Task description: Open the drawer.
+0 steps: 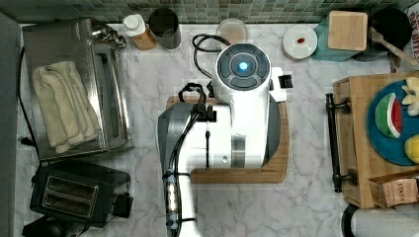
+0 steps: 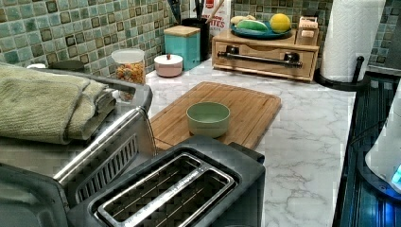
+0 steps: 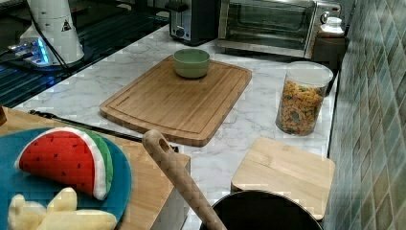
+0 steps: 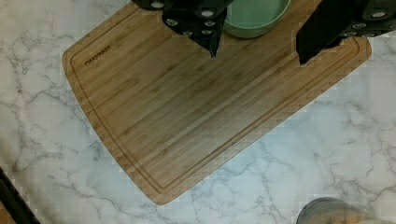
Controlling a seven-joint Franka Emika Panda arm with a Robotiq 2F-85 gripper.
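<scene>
The drawer is the light-wood front of a bamboo box at the top view's right edge. Its front sits flush with the box. A long black bar handle runs across it, also seen in the left view and as a dark bar in the right view. My gripper hangs open over the brown cutting board, with nothing between its black fingers. It is well away from the handle. The white arm covers the board in the top view.
A green bowl stands on the cutting board. A blue plate of toy fruit and a tea box rest on the bamboo box. A toaster oven with a towel, a toaster, a pasta jar and a paper towel roll line the counter.
</scene>
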